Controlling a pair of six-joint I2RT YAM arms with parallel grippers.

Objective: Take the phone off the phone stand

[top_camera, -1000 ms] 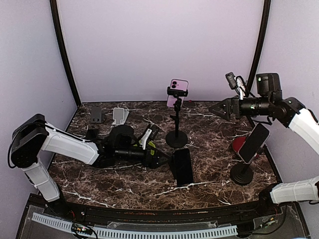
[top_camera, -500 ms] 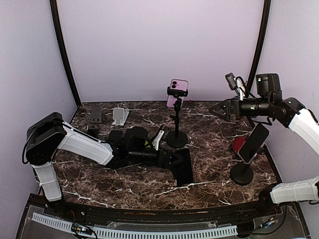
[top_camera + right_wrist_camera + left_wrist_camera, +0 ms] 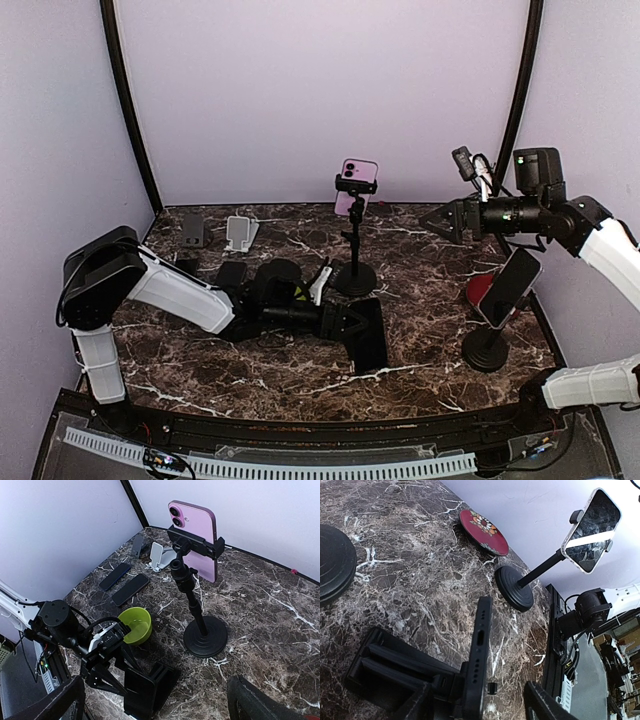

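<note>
left gripper (image 3: pixel 348 321) low on table (image 3: pixel 430 335), jaws part-open straddling black phone (image 3: pixel 480 645) in low stand (image 3: pixel 385 667), one finger (image 3: pixel 542 707) clear of it, right gripper (image 3: pixel 432 218) raised, jaws wide, empty

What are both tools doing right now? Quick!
Left tool: open, either side of the black phone, not gripping it yet.
Right tool: open, empty.

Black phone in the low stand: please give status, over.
Left gripper open, straddling black phone, not gripping yet. It sits in low stand. Right gripper open, raised, far off. Nothing in the way.
</note>
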